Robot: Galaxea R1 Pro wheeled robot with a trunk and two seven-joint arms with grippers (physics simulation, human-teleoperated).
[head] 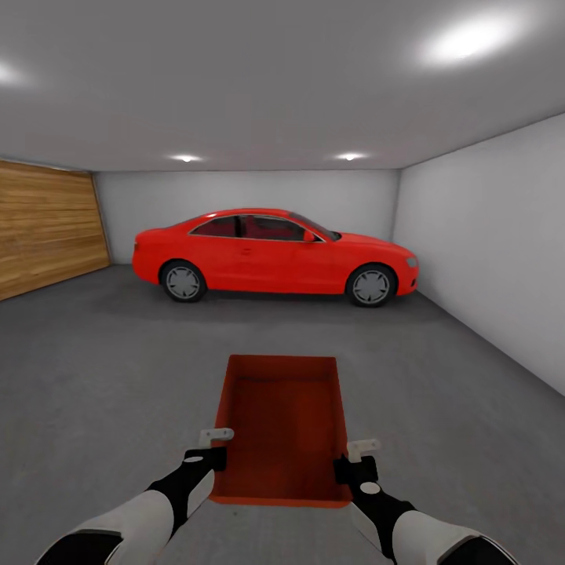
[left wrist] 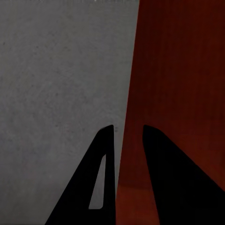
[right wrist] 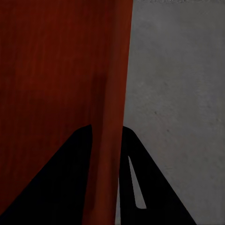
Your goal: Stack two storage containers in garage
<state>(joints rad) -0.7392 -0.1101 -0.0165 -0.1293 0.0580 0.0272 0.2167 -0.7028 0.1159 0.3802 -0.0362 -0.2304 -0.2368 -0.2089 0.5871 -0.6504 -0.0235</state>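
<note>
Over the garage floor (head: 102, 369), left gripper (head: 210, 446) and right gripper (head: 355, 459) each clamp the storage container (head: 282, 424); red car (head: 275, 255) at 12 o'clock.

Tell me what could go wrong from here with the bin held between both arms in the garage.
1. Each gripper pinches only a thin side wall of the storage container: the left gripper and right gripper straddle a wall near the bin's near end, so its far end could tip down or slip.
2. If one gripper opens first, the bin may swing and drop onto the concrete floor.
3. Driving straight on heads toward the red car.
</note>
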